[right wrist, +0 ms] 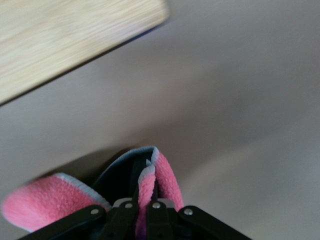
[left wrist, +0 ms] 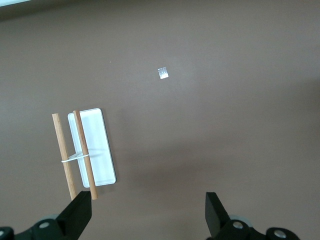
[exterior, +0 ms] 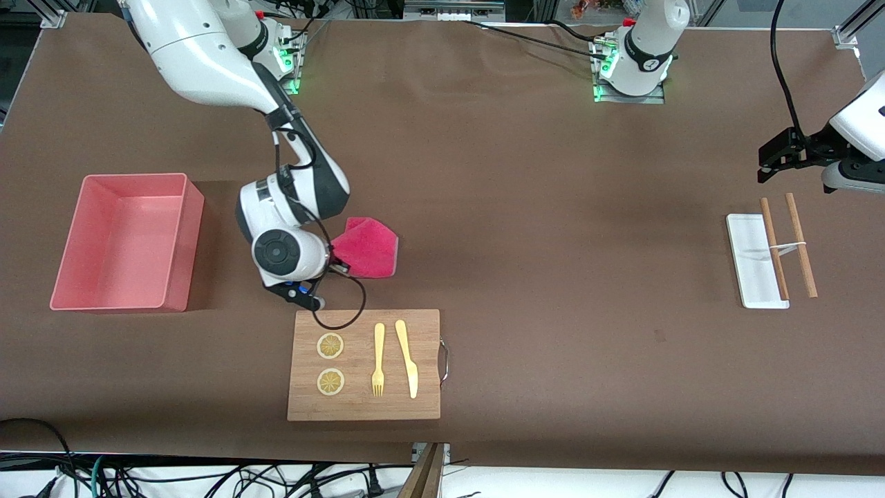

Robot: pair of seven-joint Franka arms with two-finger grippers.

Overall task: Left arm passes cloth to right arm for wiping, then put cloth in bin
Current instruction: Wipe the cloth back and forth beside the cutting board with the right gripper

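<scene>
The right gripper (right wrist: 145, 212) is clamped on a fold of the cloth (exterior: 366, 247), which hangs over the table (exterior: 525, 207) to the right of the bin (exterior: 124, 242) in the front view, a little farther from the front camera than the board. The left gripper (left wrist: 147, 212) waits with its fingers apart, up in the air near the white tray (exterior: 753, 259) and the two wooden sticks (exterior: 788, 245) at the left arm's end of the table.

The main risk seems to be the grip: only a thin edge of the cloth is between the fingers, so it could slip out when the arm drags or lifts it. The cloth could also catch the corner of the board and push the fork (exterior: 378, 360), the knife (exterior: 407, 356) or the lemon slices (exterior: 330, 346).

The cloth is soft and fuzzy, crimson-pink with a thin grey edge. The bin is smooth pink plastic with tall straight walls. The board is flat, light wood with a metal handle (exterior: 444, 360).
</scene>
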